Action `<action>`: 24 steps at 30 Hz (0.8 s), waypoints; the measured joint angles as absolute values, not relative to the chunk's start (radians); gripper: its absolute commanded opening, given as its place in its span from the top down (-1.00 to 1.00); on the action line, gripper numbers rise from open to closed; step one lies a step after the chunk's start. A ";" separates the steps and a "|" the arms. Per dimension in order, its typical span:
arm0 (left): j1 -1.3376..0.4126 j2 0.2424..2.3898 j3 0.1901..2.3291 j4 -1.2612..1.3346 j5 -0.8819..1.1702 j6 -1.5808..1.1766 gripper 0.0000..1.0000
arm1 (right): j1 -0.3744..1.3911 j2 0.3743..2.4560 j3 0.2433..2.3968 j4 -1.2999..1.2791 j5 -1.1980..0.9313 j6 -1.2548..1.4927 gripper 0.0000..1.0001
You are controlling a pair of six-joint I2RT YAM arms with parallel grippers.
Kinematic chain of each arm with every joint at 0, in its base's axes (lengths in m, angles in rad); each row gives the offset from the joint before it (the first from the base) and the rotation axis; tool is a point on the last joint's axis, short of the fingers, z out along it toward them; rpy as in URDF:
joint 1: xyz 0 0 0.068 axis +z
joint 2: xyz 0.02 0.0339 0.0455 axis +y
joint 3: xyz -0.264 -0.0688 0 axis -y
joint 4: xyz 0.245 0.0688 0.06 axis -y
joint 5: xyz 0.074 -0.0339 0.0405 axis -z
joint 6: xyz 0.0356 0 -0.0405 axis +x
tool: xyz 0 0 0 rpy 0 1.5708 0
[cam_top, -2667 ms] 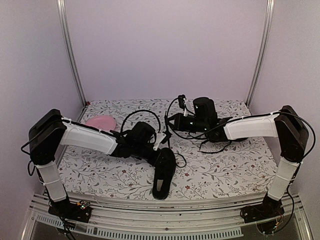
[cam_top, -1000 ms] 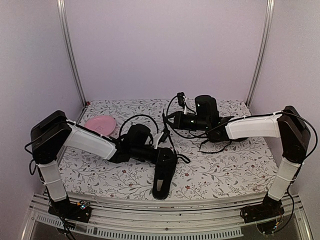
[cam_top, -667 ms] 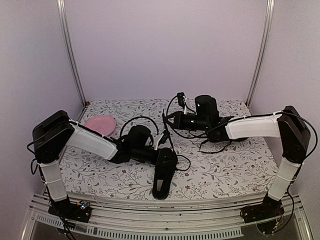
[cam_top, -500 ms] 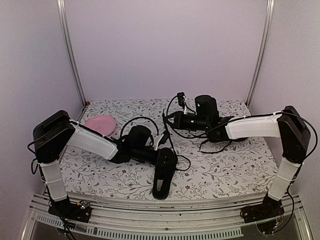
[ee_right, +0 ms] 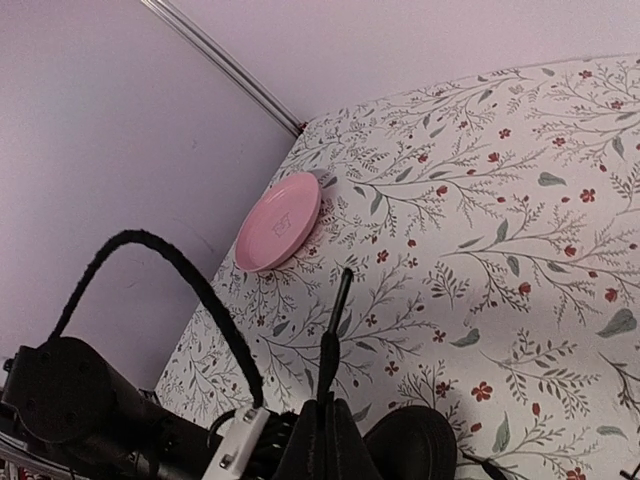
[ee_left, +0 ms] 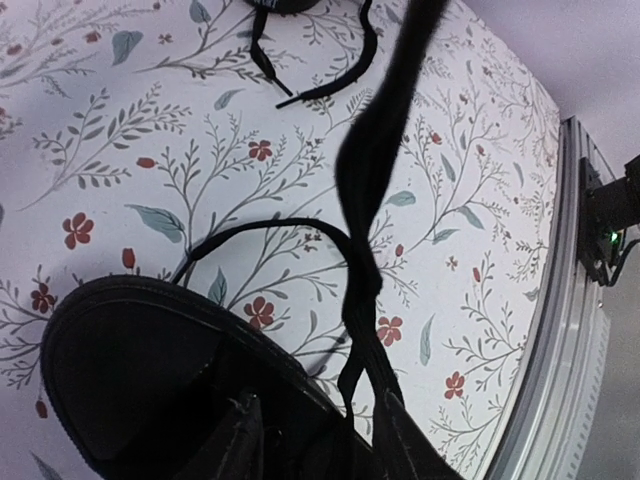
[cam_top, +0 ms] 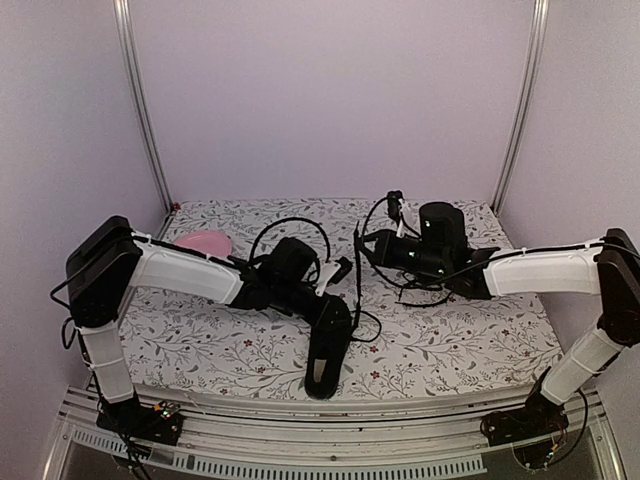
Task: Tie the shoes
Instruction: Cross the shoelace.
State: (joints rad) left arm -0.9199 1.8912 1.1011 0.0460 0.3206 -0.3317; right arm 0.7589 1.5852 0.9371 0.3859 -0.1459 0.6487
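One black shoe [cam_top: 325,345] lies near the table's front, at the middle. My right gripper [cam_top: 360,240] is shut on its thin black lace [cam_top: 356,290] and holds it taut, straight up from the shoe. In the right wrist view the lace tip [ee_right: 338,300] sticks out past the closed fingers [ee_right: 335,425]. My left gripper [cam_top: 338,270] hangs over the shoe's far end. In the left wrist view its fingers [ee_left: 240,435] stand apart on the shoe [ee_left: 150,380], and the lace [ee_left: 370,180] rises beside one finger. The other shoe is hidden under my right arm.
A pink plate [cam_top: 203,243] sits at the back left, also in the right wrist view [ee_right: 280,220]. Loose black laces [cam_top: 420,295] lie under the right arm, and two lace ends [ee_left: 300,90] show in the left wrist view. The table's front rail [ee_left: 575,330] is close.
My right gripper has moved right with the lace and pulled it up taut. My left gripper has shifted slightly right over the shoe. The shoe has stayed put.
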 measured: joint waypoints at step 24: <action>-1.069 2.079 1.397 -0.291 0.122 0.034 0.23 | 0.759 1.178 0.475 0.217 -0.137 0.797 0.96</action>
State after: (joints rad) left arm -1.0687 2.0792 1.3972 -0.2909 0.1219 0.0338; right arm 0.7589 1.1782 0.4751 0.2169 -0.1371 0.7971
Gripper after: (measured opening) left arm 0.387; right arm 0.021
